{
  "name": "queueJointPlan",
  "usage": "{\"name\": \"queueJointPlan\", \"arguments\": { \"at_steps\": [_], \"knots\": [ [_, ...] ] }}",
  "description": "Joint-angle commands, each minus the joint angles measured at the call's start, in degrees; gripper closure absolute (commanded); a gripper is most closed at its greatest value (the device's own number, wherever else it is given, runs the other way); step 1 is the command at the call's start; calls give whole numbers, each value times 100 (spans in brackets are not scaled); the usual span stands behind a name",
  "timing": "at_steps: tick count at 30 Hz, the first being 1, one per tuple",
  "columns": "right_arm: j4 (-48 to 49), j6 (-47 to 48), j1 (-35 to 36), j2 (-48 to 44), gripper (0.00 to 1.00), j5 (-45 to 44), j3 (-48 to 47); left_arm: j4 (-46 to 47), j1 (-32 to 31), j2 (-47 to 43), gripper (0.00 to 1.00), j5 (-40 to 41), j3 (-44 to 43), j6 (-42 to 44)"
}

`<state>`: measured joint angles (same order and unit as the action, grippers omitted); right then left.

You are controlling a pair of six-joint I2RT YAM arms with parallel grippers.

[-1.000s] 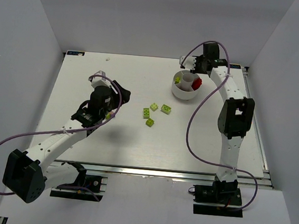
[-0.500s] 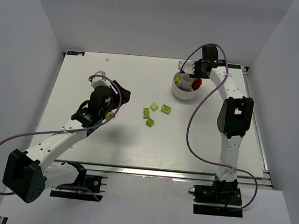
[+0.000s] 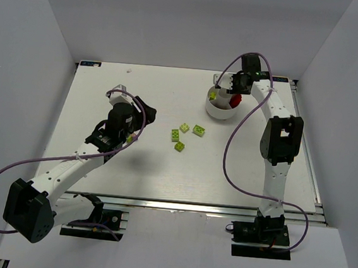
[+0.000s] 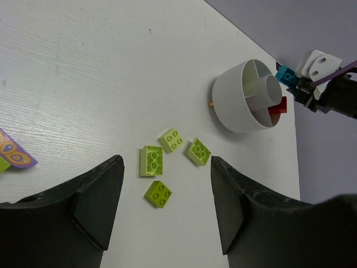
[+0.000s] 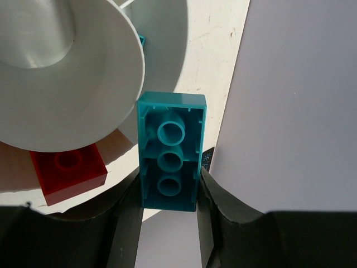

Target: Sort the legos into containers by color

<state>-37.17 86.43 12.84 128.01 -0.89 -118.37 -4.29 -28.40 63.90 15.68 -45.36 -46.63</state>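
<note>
Our right end effector [image 5: 169, 195] squeezes the blue brick [image 5: 170, 139] by its long sides, just by the dish [image 4: 234, 109] rim. We think it is light, hard and slippery. Our left end effector [image 4: 167, 206] hangs open and empty

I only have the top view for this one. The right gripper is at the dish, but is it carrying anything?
Observer: Yes. The right wrist view shows the right gripper shut on a cyan brick, hollow underside toward the camera.
Operator: And the left gripper?
Observer: The left gripper is open and empty.
Operator: Anything hidden under that arm?
Observer: A purple piece with a butterfly-like print lies on the table, at the edge of the left wrist view.
</note>
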Motion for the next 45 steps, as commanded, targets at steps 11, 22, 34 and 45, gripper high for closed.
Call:
{"name": "queueJointPlan", "arguments": {
  "at_steps": [11, 22, 34, 45],
  "knots": [
    [-133, 1710, 149, 128, 60, 9, -196, 104, -16, -141, 27, 49, 71, -65],
    [-89, 1833, 175, 181, 56, -52, -178, 139, -16, -97, 27, 31, 80, -65],
    [-54, 1842, 192, 190, 43, -35, -178, 140, -16, -106, 27, 31, 80, -65],
    [174, 1728, 192, 119, 32, 36, -160, 131, -16, -123, 27, 49, 80, -74]
  ]
}}
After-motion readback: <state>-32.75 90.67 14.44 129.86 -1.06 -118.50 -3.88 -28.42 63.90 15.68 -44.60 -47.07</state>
